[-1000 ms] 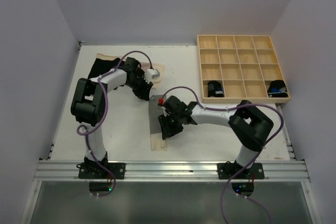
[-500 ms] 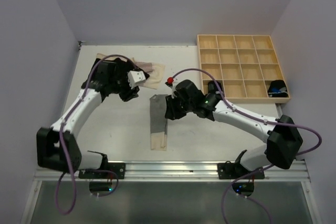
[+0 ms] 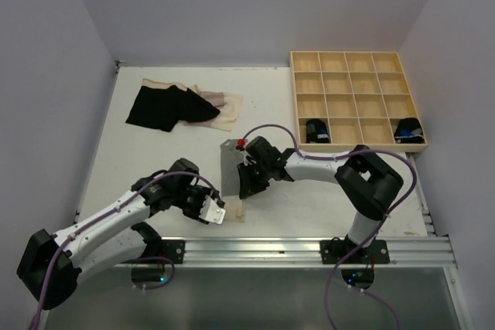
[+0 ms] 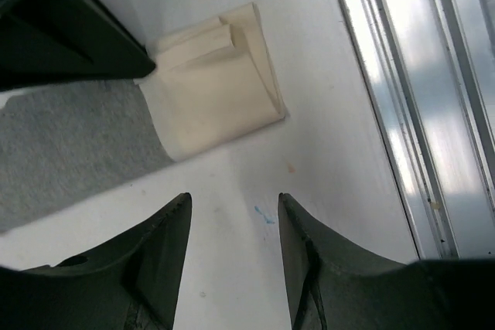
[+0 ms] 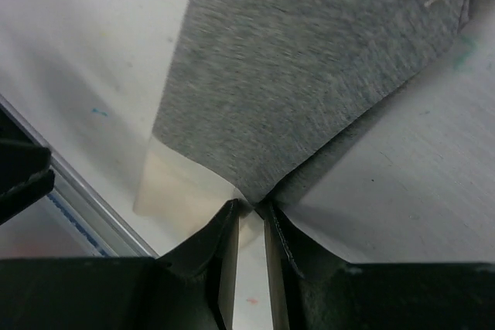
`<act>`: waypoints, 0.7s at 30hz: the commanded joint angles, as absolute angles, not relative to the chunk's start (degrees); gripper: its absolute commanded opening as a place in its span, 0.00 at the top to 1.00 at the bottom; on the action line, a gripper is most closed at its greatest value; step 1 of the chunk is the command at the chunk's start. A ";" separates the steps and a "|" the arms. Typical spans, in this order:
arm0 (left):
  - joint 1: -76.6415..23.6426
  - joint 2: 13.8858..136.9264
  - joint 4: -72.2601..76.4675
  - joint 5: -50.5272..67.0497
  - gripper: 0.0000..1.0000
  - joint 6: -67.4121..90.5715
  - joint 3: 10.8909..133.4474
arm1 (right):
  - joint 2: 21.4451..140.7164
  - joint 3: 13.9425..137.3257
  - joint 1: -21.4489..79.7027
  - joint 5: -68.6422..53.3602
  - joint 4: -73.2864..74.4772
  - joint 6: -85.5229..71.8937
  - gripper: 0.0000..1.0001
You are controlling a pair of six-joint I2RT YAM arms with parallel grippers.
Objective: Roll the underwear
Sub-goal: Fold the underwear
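White table (image 3: 155,168) under me, pale lilac walls on three sides, a metal rail (image 3: 255,249) along the near edge where my bases sit

Far left lies the black underwear (image 3: 158,106), spread flat, with the pale beige-pink underwear (image 3: 226,104) crumpled just beside it and partly under it

My left gripper (image 3: 217,212) hangs low over the near part of the table, fingers spread wide and holding nothing, aimed at the beige end (image 4: 216,94) of the folded piece

In the middle lies the grey underwear (image 3: 231,166), folded into a narrow strip, its long axis running from far to near, the beige end pointing at the rail. The grey cloth looks flat and finely flecked; the beige end is smooth, with a small folded lip at one corner

My right gripper (image 3: 244,186) sits at the strip's right edge, fingers drawn nearly together and pinching the grey cloth, which rises to a point at my fingertips

Far right is the wooden tray (image 3: 358,147), with two dark rolls (image 3: 315,130) in its nearest row
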State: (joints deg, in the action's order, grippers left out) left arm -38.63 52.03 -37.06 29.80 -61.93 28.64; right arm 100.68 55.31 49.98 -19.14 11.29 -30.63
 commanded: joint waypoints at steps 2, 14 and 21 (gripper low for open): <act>-45.60 51.24 -32.79 25.41 0.49 -65.13 27.16 | 102.92 53.09 50.27 -20.92 7.03 -34.71 0.77; -60.90 54.05 -24.26 14.60 0.60 -74.35 21.10 | 101.08 52.21 50.27 -21.53 8.26 -35.07 0.78; -62.67 55.11 -19.26 11.34 0.64 -76.37 17.67 | 101.25 51.77 50.19 -21.88 8.09 -34.98 0.78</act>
State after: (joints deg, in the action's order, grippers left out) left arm -62.33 54.59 -23.14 14.50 -73.65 19.57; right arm 101.84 53.06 49.87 -22.09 7.42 -35.00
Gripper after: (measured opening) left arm 0.361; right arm 0.224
